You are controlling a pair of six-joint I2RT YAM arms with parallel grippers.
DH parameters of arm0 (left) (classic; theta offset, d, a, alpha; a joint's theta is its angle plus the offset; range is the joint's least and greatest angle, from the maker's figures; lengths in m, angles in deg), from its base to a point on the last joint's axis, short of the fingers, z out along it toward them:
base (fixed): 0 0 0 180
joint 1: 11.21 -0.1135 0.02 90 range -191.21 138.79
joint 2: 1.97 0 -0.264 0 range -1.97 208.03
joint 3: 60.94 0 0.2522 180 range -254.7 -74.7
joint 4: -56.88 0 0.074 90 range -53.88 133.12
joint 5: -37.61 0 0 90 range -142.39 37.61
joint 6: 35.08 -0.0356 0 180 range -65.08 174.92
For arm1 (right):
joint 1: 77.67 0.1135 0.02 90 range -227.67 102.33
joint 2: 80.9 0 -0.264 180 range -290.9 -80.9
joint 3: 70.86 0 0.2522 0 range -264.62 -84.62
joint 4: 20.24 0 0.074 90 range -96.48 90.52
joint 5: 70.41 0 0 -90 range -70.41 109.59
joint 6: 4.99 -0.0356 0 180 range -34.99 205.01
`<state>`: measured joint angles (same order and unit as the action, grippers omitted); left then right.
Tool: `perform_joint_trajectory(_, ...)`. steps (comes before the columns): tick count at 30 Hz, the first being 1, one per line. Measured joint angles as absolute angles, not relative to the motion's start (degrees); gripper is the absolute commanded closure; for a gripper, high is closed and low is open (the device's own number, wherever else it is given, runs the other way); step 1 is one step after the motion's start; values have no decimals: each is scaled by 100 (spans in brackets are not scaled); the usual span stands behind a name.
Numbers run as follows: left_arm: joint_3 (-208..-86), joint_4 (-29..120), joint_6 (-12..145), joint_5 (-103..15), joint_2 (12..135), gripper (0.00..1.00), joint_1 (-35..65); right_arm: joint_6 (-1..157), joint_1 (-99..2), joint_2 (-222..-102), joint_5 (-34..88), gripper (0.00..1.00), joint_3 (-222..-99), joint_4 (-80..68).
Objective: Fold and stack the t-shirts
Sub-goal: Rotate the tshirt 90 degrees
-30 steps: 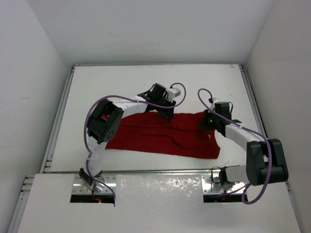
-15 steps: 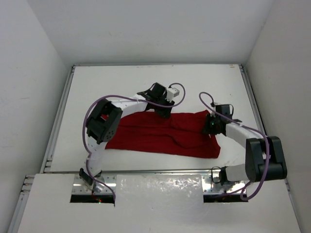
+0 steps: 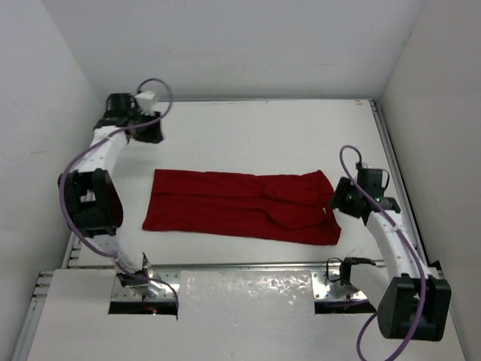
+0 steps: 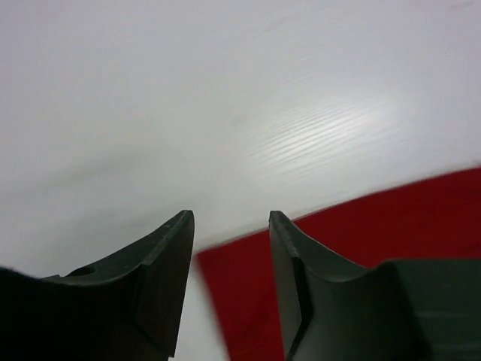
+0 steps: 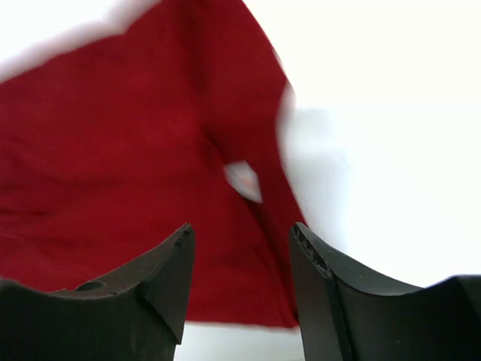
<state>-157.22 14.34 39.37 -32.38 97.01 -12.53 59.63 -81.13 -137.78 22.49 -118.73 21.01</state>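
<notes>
One dark red t-shirt [image 3: 240, 207] is all the cloth I have here. It lies flat on the tabletop [image 3: 248, 135] as a long band from the left side to the right side, a little closer to the near edge than to the far edge. I judge that it is folded once along its length, because the band is narrow and a curved line of cloth crosses its middle. The short fold across it is not yet done. My right gripper [image 5: 240, 229] hangs just over the right end of the band, near the right edge of the tabletop. Its two fingers are spread and nothing is between them; below them I see red cloth and a small white gap. My left gripper [image 4: 231, 218] is near the far left corner, well apart from the shirt, and it is also spread and empty. Only a corner of the red cloth shows below its fingers. With one arm standing off at each side, the whole band lies free of them. I think the right gripper is well placed to take the right end for the next fold.
</notes>
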Motion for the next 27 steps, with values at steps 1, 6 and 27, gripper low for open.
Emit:
perform_joint_trajectory(1,-15632,1380,3841,-3306,9722,57,-1633,5893,-8220,-13719,2251,49,-11663,2199)
perform_joint_trajectory(6,-15062,1013,3388,-3546,10212,53,-2438,5418,-8524,-13428,2319,46,-10573,2346)
perform_joint_trajectory(27,-14039,1369,3229,-3410,10210,55,-2359,4824,-8585,-14228,2216,100,-10269,1087)
